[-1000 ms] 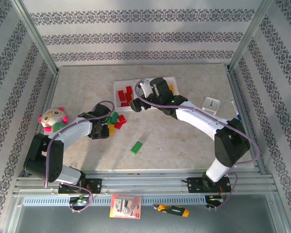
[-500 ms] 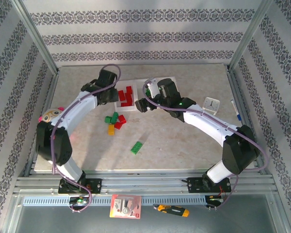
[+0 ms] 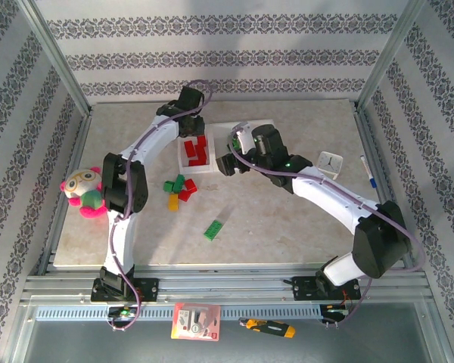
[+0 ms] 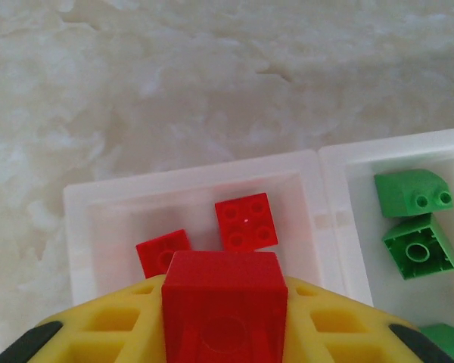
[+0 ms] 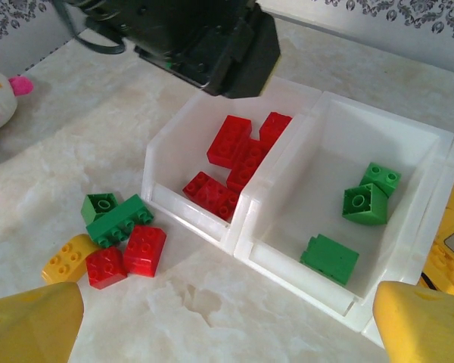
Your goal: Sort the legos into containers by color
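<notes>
My left gripper (image 4: 223,318) is shut on a red brick (image 4: 223,299), held above the red bin (image 4: 189,185), where several red bricks (image 4: 246,221) lie. In the top view the left gripper (image 3: 190,130) hangs over the row of white bins (image 3: 212,168). The middle bin (image 5: 378,121) holds three green bricks (image 5: 365,204). My right gripper (image 5: 227,333) is open and empty, well above the table in front of the bins, near their front edge (image 3: 225,165). Loose red, green and yellow bricks (image 3: 179,189) lie in a small pile; one green brick (image 3: 213,229) lies apart.
A plush toy (image 3: 85,189) sits at the table's left edge. A small white clock (image 3: 330,162) and a pen (image 3: 367,172) are on the right. The third bin (image 5: 446,189) shows yellow pieces at the right edge of the right wrist view.
My left arm has swung from the loose pile up to the red bin, carrying a red brick. The right gripper has drifted slightly right along the front of the bins.
</notes>
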